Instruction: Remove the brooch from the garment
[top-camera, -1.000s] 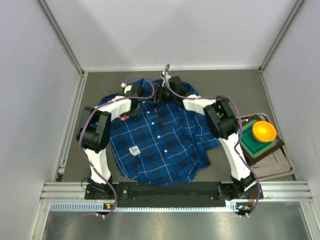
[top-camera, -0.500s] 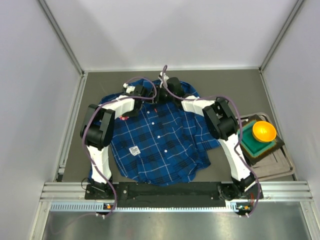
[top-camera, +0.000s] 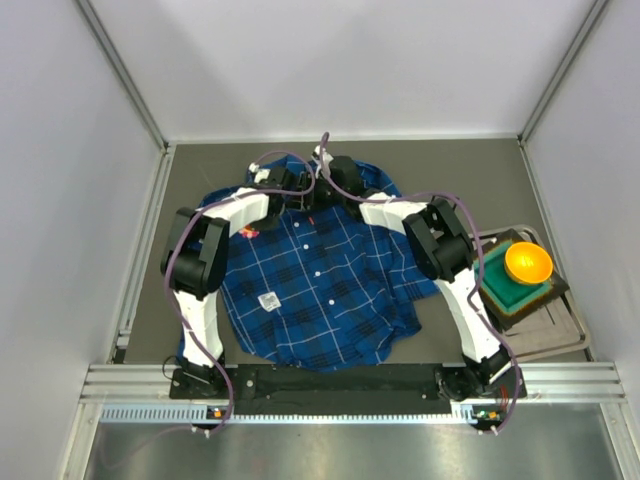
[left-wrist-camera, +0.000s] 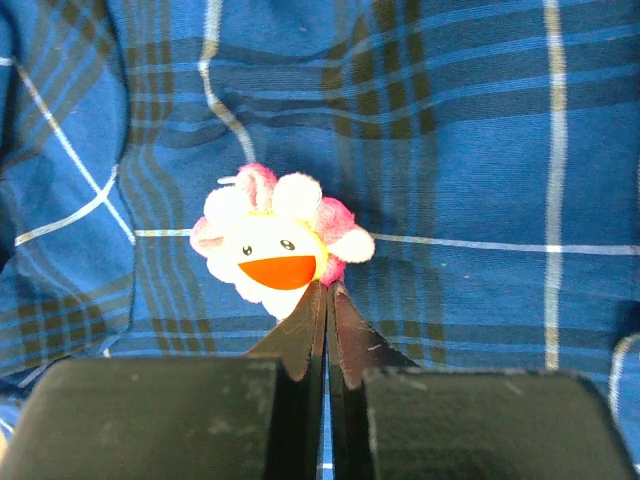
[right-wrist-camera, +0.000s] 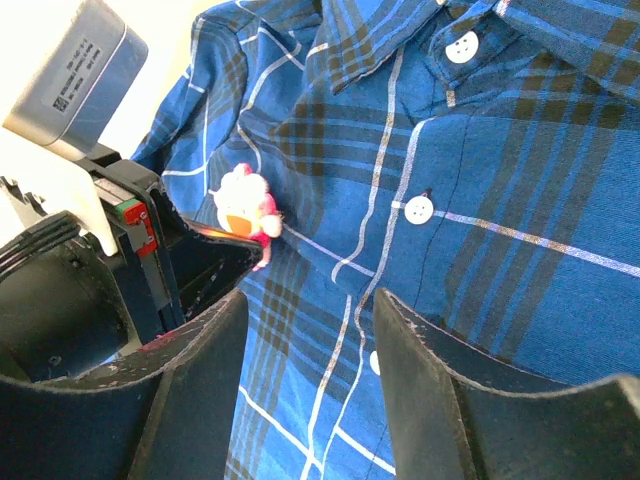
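1. Left wrist view: the left gripper (left-wrist-camera: 325, 292) has its fingers pressed together, and their tips nip the lower edge of the brooch (left-wrist-camera: 272, 245).
2. The brooch, a pink-petalled flower face with an orange mouth, lies flat on the garment (left-wrist-camera: 480, 150), on the chest near the button placket and below the collar.
3. The right gripper (right-wrist-camera: 310, 300) hangs over the garment with its jaws well apart, holding nothing.
4. The garment lies spread on the table (top-camera: 450, 168); an orange bowl (top-camera: 527, 262) sits well off to its right.
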